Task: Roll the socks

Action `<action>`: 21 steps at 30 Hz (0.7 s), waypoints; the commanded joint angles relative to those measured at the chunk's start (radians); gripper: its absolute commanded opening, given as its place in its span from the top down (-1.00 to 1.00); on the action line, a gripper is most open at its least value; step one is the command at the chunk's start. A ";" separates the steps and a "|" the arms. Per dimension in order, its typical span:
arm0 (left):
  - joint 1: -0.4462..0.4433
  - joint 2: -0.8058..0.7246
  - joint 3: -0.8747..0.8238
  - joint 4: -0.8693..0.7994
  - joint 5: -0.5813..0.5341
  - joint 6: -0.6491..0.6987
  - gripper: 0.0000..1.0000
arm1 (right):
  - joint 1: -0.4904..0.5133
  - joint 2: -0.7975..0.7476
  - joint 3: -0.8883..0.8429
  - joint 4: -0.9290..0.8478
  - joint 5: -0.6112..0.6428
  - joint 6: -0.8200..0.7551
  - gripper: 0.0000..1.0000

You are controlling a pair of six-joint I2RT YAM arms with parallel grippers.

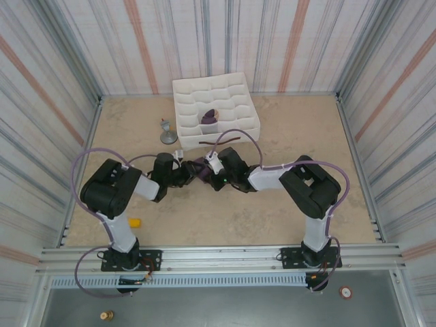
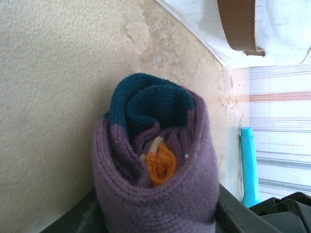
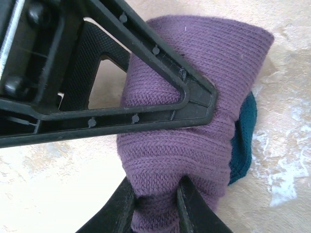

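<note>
Both arms meet in the middle of the sandy table [image 1: 225,218]. Between them is a fat purple knitted sock roll [image 2: 155,170], with a blue-green toe poking out of the top and a bit of orange cuff tucked in the middle. It sits on the table, just in front of the white fabric tray with wavy little pockets [image 1: 194,95].

The jaws of the left gripper [image 2: 155,222] sit on each side of the roll's bottom end and are closing on it. Their tips are cut off at the edge of the left wrist view, so I am only fairly sure. One of its black fingers [image 3: 160,116] presses flat across the purple wool. The right gripper [image 3: 156,211] has its jaws shut tight on a fold of the wool at the low end of the roll.

A small purple rolled bundle [image 1: 209,117] already lies in a pocket of the tray. So one sock looks done and this one is nearly rolled. The step in hand seems to be the last tuck — pulling the outer layer over so the roll stays shut. The next move needs one gripper to hold the roll tight while the other draws the fold over the end. If both let go too soon, the wool may spring open.

A floppy brown strap [image 1: 225,139] lies at the tray's front edge, and a small yellow block [image 1: 135,223] sits well apart, near the left arm
</note>
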 commanded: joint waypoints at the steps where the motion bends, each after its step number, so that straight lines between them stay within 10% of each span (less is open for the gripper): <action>1: -0.013 0.041 0.017 -0.048 0.000 0.033 0.28 | -0.023 0.079 -0.061 -0.272 -0.081 0.063 1.00; 9: -0.013 0.021 0.084 -0.195 0.067 0.134 0.91 | -0.092 -0.008 -0.040 -0.318 -0.249 0.100 0.64; 21: -0.013 -0.146 0.225 -0.510 0.235 0.447 1.00 | -0.203 -0.229 0.017 -0.457 -0.423 0.160 -0.26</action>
